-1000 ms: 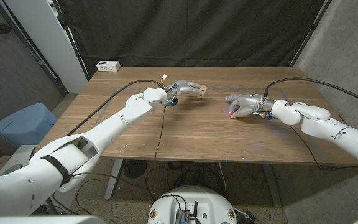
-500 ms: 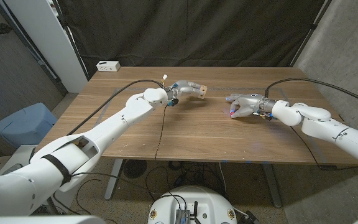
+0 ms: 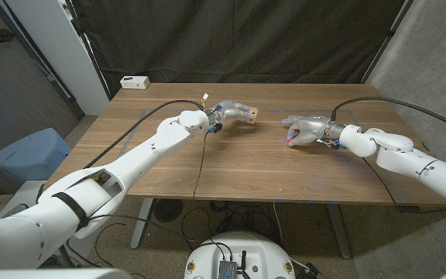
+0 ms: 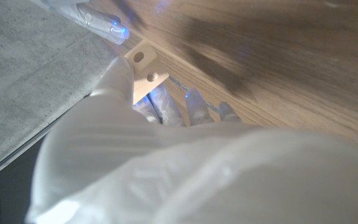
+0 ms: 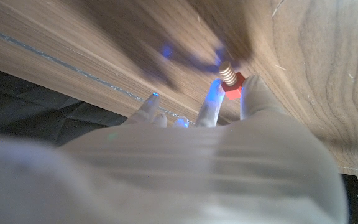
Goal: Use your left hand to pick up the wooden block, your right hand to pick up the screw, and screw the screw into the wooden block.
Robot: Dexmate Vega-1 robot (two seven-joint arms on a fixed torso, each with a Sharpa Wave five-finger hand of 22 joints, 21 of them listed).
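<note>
My left hand (image 3: pixel 229 109) is out over the far middle of the table (image 3: pixel 238 167) and grips the small pale wooden block (image 3: pixel 250 113) at its fingertips. In the left wrist view the wooden block (image 4: pixel 145 68) shows two round holes, with my left hand's fingers (image 4: pixel 120 78) around it. My right hand (image 3: pixel 306 129) is to the right of the block, a short gap away, and pinches the red-headed screw (image 3: pixel 289 140). In the right wrist view the screw (image 5: pixel 230 81) sits between my fingertips (image 5: pixel 253 93), its threaded shaft pointing toward the tabletop.
A white box (image 3: pixel 135 81) lies at the table's back left corner. A black cable (image 3: pixel 200 159) runs from my left wrist across the table to its front edge. A blue bin (image 3: pixel 29 159) stands on the floor to the left.
</note>
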